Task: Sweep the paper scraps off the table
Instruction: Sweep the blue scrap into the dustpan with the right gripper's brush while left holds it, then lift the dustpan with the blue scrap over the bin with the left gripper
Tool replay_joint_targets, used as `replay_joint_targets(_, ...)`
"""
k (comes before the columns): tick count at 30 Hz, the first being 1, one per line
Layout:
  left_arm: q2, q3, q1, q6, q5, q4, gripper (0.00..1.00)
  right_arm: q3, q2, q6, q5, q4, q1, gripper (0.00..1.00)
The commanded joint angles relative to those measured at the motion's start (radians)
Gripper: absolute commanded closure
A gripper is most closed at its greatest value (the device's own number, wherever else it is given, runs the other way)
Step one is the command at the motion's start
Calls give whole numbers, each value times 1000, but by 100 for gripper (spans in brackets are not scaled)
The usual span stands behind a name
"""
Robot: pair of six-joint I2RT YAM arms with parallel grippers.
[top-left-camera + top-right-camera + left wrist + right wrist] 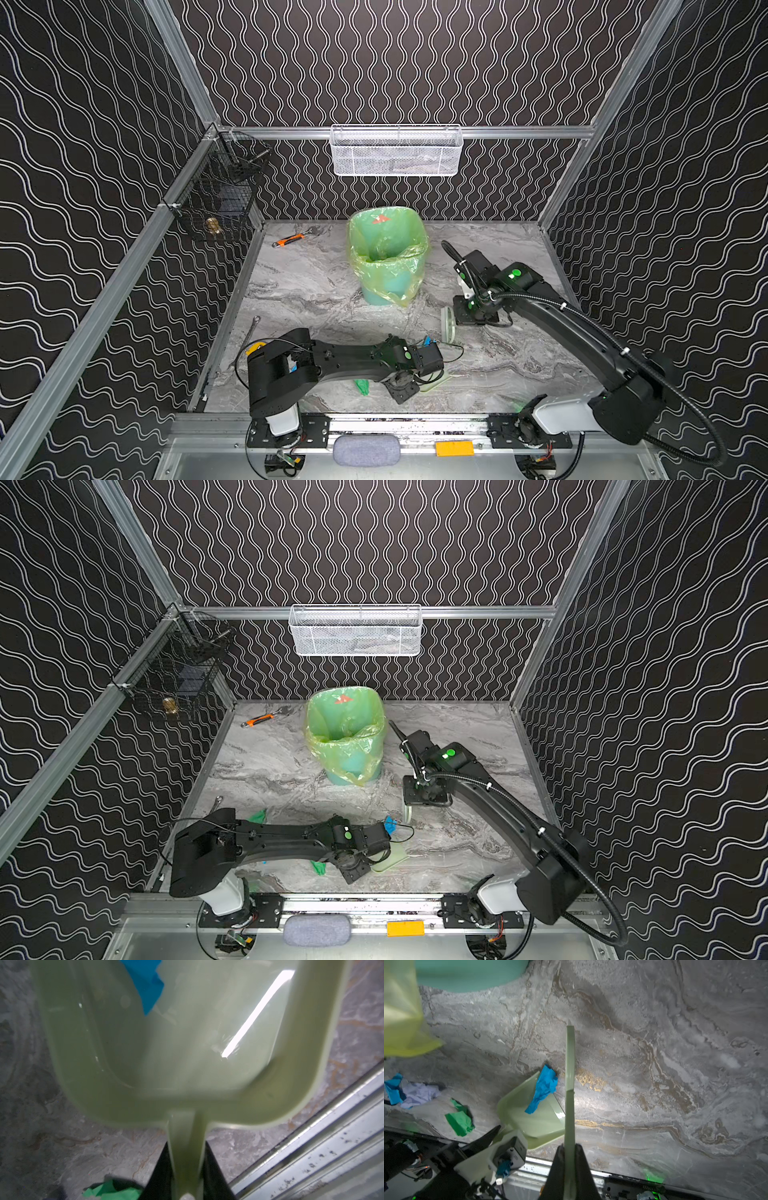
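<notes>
At the table's (654, 1043) front, your left gripper (186, 1169) clamps the dustpan (529, 1124) handle, your right gripper (569, 1159) the brush (570, 1059); one blue scrap (544, 1088) lies on the dustpan's lip, the green scrap (459, 1121) and lilac scrap (419, 1095) unswept

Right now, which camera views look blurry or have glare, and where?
Left wrist view: the dustpan is smeared and soft, with a white glare streak across it. Right wrist view: the table is sharp, the yellow bin liner blurred. Both top views: evenly lit, fairly crisp.
</notes>
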Motion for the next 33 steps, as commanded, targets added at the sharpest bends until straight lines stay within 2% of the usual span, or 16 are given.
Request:
replay_joint_targets(1, -2, -1, 2, 1, 3, -3, 95, 36, 55, -39, 7, 45, 0, 100)
replay_joint_targets(8, 1, 1, 6, 0, 3, -3, 95, -11, 66, -82, -68, 48, 43, 100)
replay_joint_targets(16, 8, 5, 11, 7, 0, -3, 95, -52, -8, -40, -179, 40, 114, 100)
replay_joint_targets(19, 5, 9, 13, 7, -4, -1, 95, -41, -27, -23, -148, 1, 116, 100)
replay_joint_targets(22, -12, 7, 13, 0, -15, -2, 95, -28, -50, -14, -59, -49, 103, 100)
replay_joint_targets(33, -145, -6, 12, 12, -109, -12, 95, -7, -116, -38, -50, -90, 19, 100)
